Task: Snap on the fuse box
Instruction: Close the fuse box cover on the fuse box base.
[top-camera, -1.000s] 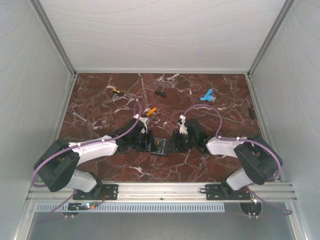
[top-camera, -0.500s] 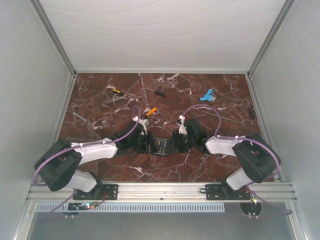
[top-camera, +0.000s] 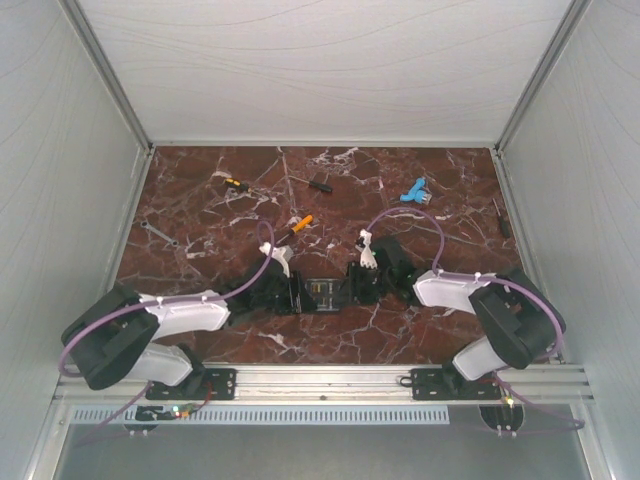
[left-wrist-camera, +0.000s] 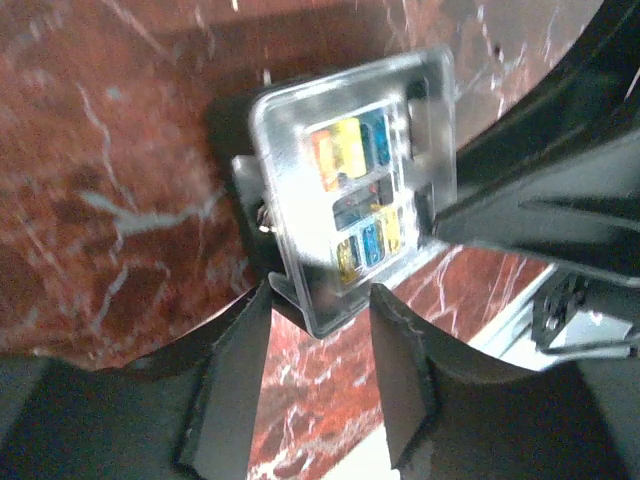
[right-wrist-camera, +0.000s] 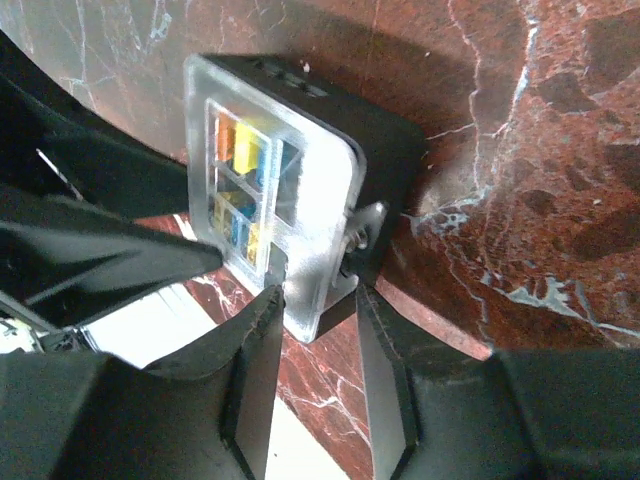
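Note:
The fuse box (top-camera: 322, 292) is a small black box with yellow, orange and blue fuses, near the table's front middle between both grippers. A clear lid (left-wrist-camera: 350, 190) lies over its face. My left gripper (top-camera: 298, 292) holds its left edge. In the left wrist view the gripper (left-wrist-camera: 320, 305) has the box's lower corner between its fingertips (left-wrist-camera: 245, 340), which touch both sides. My right gripper (top-camera: 350, 285) holds the right edge. In the right wrist view the gripper (right-wrist-camera: 318, 295) closes on the lid corner and metal tab of the fuse box (right-wrist-camera: 300, 170).
Small tools lie farther back on the marble table (top-camera: 200, 340): a yellow-handled screwdriver (top-camera: 235, 184), a black one (top-camera: 320, 184), an orange-handled one (top-camera: 300, 222), a blue part (top-camera: 413, 190) and a wrench (top-camera: 160, 235). White walls enclose the sides. An aluminium rail (top-camera: 320, 380) runs along the front.
The left arm's elbow has swung down and left. The fuse box has shifted slightly back and right between the grippers, and its clear lid now shows more plainly.

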